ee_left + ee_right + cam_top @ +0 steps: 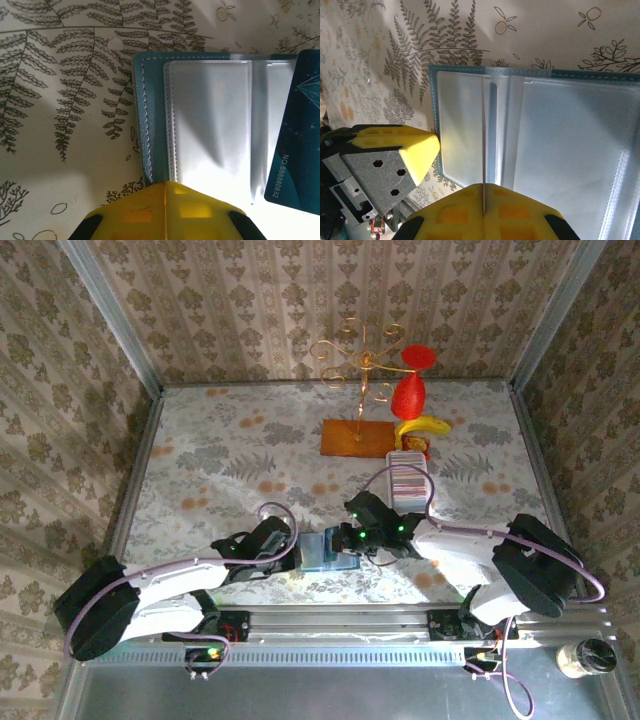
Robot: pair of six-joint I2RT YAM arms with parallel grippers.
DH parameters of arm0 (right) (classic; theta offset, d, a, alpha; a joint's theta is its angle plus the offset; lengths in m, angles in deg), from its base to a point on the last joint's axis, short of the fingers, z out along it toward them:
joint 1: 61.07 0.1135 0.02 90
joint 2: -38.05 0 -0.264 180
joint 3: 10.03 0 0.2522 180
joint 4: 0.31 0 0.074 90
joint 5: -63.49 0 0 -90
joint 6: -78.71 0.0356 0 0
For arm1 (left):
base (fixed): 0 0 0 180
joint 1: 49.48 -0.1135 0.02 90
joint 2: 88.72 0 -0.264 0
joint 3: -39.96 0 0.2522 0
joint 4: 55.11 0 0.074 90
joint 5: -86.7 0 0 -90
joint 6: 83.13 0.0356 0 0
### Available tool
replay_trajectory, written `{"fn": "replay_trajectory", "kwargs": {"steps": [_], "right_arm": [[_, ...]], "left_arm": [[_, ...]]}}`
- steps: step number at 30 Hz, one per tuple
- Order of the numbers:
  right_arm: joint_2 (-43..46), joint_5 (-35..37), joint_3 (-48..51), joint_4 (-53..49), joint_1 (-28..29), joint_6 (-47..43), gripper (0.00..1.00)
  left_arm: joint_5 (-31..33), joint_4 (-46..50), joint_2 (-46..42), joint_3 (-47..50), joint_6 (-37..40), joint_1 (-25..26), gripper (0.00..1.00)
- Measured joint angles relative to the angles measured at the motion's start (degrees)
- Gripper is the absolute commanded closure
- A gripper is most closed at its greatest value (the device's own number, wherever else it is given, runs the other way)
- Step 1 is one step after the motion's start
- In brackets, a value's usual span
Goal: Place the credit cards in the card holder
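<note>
1. Card holder [318,552]: teal, lies open flat on the table [220,470], near edge, centre, between the two grippers. Clear plastic sleeves face up, and white stitching runs along the cover.
2. Left gripper [165,195]: yellow pads pressed together, tip at the holder's left edge. I cannot tell whether it touches the cover.
3. Right gripper [483,192]: at the holder's right side, pads clamped on a dark blue credit card [295,135].
4. Dark blue credit card: stands on edge over the sleeves. It shows as a thin line in the right wrist view and carries a printed number in the left wrist view. Whether its edge is in a sleeve I cannot tell.
5. White tray [392,480]: right of centre, well apart from the holder, holding stacked credit cards [410,485] in pale pinkish tones.
6. Gold wire stand [357,355] on a brown base [355,436]: far centre.
7. Red object [408,392] and yellow curved object [424,426]: far side, just beyond the tray.
8. Jar [585,658]: off the table, near right corner.
</note>
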Motion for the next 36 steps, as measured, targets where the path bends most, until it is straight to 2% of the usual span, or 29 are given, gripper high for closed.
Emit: {"fn": "replay_trajectory", "kwargs": {"steps": [25,36], "right_arm": [[-1.01,1.36,1.31,1.09,1.25,0.79,1.00],[-2.27,0.94,2.36,5.35,1.25,2.54,1.00]], "left_arm": [[0.90,-0.07,1.01,0.00,0.00,0.96,0.96],[1.44,-0.11,1.01,0.00,0.00,1.38,0.96]]}}
